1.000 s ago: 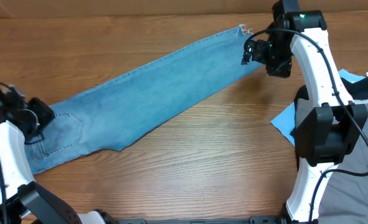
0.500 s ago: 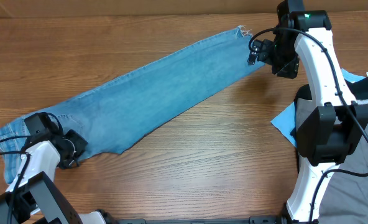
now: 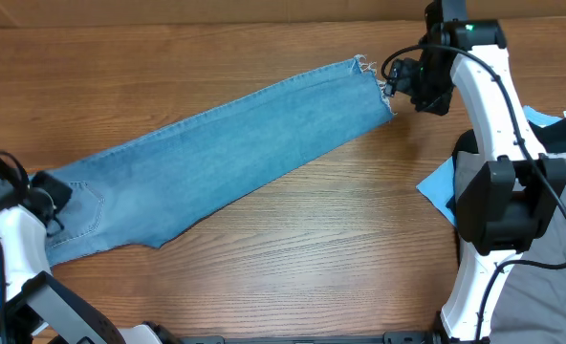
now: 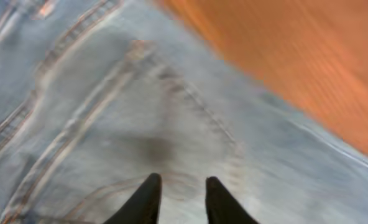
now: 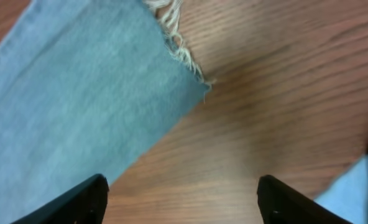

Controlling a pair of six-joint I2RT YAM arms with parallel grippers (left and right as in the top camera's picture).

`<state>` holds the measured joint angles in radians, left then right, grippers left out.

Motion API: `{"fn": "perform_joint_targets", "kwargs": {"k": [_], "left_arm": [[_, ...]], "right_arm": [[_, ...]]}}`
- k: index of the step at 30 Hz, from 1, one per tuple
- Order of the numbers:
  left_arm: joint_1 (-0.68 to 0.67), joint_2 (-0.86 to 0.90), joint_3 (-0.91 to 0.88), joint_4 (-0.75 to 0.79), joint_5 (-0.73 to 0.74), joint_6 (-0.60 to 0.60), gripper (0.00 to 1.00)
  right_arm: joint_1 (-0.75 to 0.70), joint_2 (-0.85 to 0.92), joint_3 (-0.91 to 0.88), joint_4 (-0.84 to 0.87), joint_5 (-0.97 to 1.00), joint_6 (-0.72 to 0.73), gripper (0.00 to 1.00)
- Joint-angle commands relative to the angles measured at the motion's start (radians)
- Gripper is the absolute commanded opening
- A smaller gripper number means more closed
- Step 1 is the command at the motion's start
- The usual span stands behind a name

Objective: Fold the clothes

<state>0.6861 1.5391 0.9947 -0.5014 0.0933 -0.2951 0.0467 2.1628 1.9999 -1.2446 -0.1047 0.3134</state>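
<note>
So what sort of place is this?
Probably a robotics lab or test bench: two white robot arms stand at a wooden table, jeans lie spread flat between them, and other garments sit at its edge.

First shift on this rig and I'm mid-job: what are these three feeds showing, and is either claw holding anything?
You are driving two white robot arms at a wooden table, each ending in a two-finger gripper. The wide feed looks straight down from above. The other two come from wrist cameras; the dark prongs at the bottom are that arm's own fingers. Light-blue jeans lie stretched diagonally across the table. The left gripper is over the pocket end, fingers close together; whether they pinch cloth is unclear. The right gripper is wide open by the frayed hem, holding nothing. Grey cloth lies at the right edge.
</note>
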Motion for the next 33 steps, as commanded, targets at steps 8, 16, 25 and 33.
{"fn": "perform_joint_targets", "kwargs": {"k": [8, 16, 25, 33], "left_arm": [[-0.053, -0.002, 0.07, -0.198, 0.304, 0.203, 0.39], [-0.065, -0.002, 0.069, -0.288, 0.319, 0.27, 0.42], [-0.066, -0.002, 0.069, -0.345, 0.319, 0.274, 0.42], [-0.066, -0.002, 0.069, -0.37, 0.319, 0.274, 0.42]], "right_arm": [[-0.032, -0.003, -0.318, 0.358, -0.025, -0.001, 0.66], [-0.038, 0.007, -0.42, 0.573, -0.1, -0.007, 0.65], [-0.037, 0.008, -0.444, 0.654, -0.099, -0.007, 0.58], [-0.035, 0.06, -0.445, 0.692, -0.101, -0.01, 0.57]]}}
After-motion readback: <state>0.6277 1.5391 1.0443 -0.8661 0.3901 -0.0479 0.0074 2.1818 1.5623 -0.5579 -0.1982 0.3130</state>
